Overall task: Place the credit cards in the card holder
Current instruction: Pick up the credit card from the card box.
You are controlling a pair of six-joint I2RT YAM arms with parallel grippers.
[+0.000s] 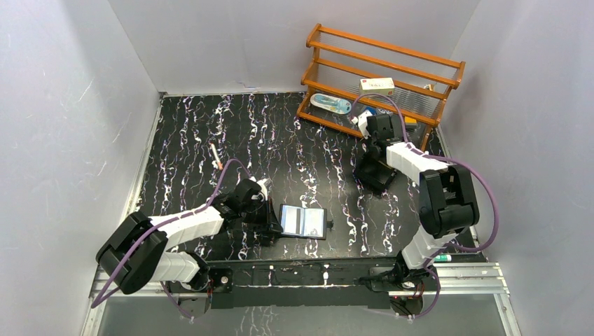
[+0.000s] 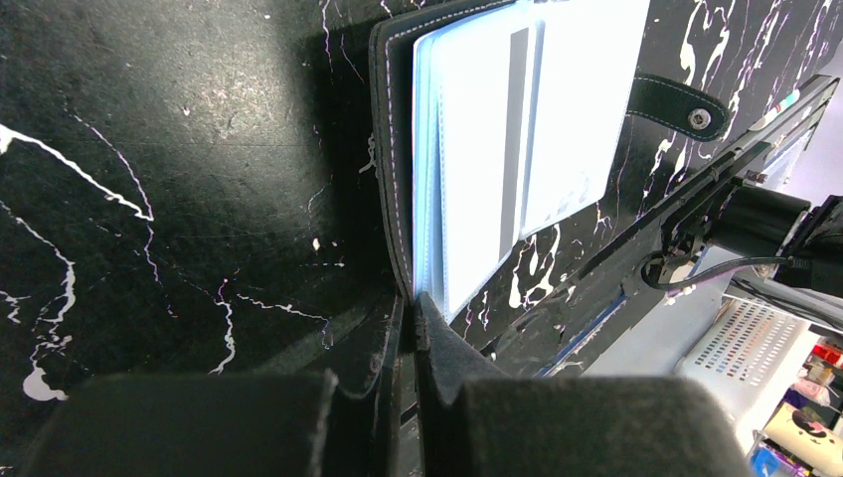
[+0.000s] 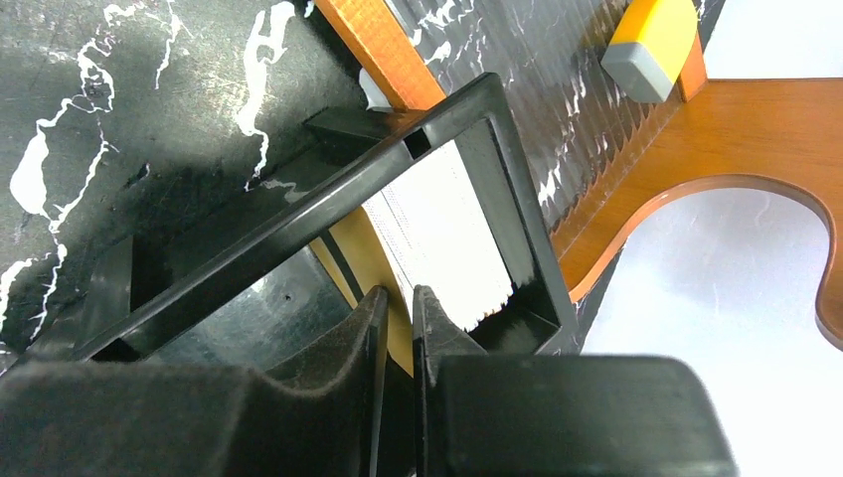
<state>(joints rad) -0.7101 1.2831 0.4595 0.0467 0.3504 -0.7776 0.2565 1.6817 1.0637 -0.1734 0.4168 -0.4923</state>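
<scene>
Open black card holder (image 1: 302, 222), pale-blue pockets up, lies on the bench (image 1: 210, 126), left end effector (image 2: 406, 304) clamped on its cover; right end effector (image 3: 400, 298) is closing on a tan credit card (image 3: 360, 260) in the black box (image 3: 512, 209)

I see the card holder (image 1: 302, 221) lying open near the bottom middle of the top view. It is black with white stitches, pale blue see-through pockets (image 2: 477, 149) and a snap tab (image 2: 686, 107) at the upper right of the left wrist view. The credit cards (image 3: 447, 238) stand on edge inside a black box (image 3: 298, 224) in the middle of the right wrist view: white ones, with a tan-orange card (image 3: 360, 253) just beside them.
</scene>
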